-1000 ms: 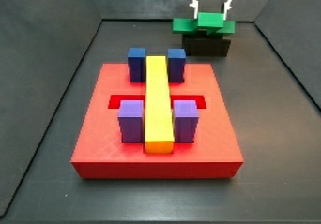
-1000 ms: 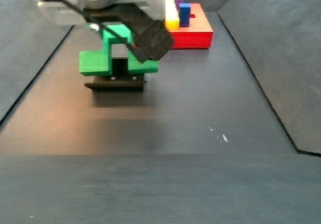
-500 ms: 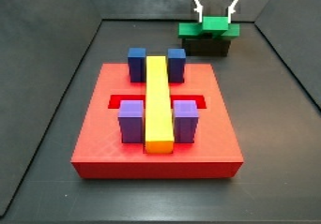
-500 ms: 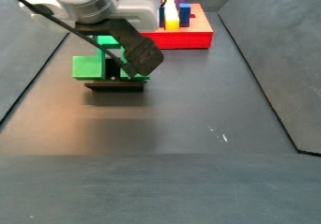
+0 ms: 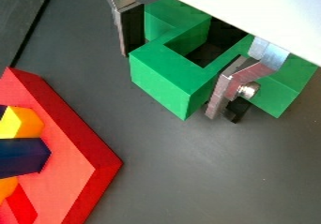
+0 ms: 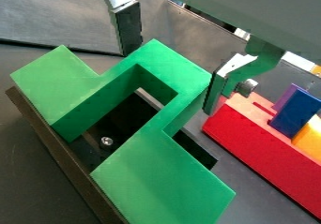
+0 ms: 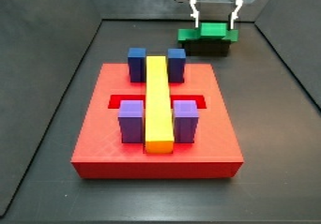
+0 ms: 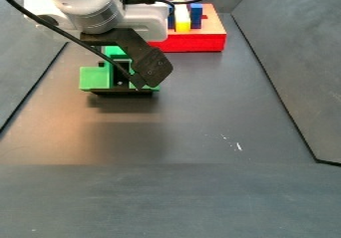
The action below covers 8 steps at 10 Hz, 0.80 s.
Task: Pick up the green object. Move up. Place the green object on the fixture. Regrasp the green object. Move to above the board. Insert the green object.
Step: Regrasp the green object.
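At the far end of the floor, in the upper right of a side view, the green object [image 7: 207, 33] sits on top of the fixture [image 7: 211, 46]. Its wide flat bar lies across the dark holder, and its raised middle part stands up between my fingers. In a wrist view the green object [image 6: 126, 125] shows a hollow pocket in its middle, with the dark fixture [image 6: 69, 148] showing under it and through it.

My pincer [image 7: 213, 20] hangs tilted over that raised part. In a wrist view one silver finger [image 5: 238, 82] lies against the side of the green object [image 5: 189, 64] and the other stands at the opposite side. The fingers sit either side of the green block, but they are open and do not press on it. In a side view my pincer [image 8: 131, 67] and its dark housing cover much of the green object [image 8: 96, 78] and the fixture [image 8: 123, 91].

Nearer the camera in the first side view, well apart from the fixture, lies the board [image 7: 157, 125], a red slab. It bears a long yellow bar [image 7: 157, 101] down its middle, two blue blocks [image 7: 138, 64] at its far end and two purple blocks [image 7: 131, 122] nearer.
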{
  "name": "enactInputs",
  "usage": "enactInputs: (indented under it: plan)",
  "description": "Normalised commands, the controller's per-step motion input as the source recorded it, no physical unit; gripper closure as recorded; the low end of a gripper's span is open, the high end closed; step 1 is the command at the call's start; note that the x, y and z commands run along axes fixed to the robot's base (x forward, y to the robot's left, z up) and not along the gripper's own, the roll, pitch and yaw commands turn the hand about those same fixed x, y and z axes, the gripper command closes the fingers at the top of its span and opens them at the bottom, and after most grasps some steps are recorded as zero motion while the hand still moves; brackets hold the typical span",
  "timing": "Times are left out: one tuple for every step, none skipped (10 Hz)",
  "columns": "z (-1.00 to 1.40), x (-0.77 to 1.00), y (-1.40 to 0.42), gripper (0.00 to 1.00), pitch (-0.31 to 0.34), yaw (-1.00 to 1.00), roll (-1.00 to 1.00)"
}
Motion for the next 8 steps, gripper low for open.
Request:
enactInputs:
  plan:
    - [0.67, -0.06, 0.00, 0.00, 0.000, 0.03, 0.00]
    - [0.80, -0.01, -0.05, 0.00, 0.000, 0.06, 0.25]
    - [0.74, 0.00, -0.11, 0.00, 0.011, 0.12, 0.37]
    - [0.62, 0.03, -0.16, 0.00, 0.037, 0.14, 0.39]
    - [0.65, 0.15, -0.23, 0.00, 0.063, 0.20, 0.40]
    - [0.69, 0.20, -0.24, 0.00, 0.031, 0.21, 0.27]
    - [0.67, 0.26, -0.25, 0.00, 0.000, 0.20, 0.19]
    - [0.61, 0.42, -0.32, 0.00, 0.000, 0.19, 0.32]
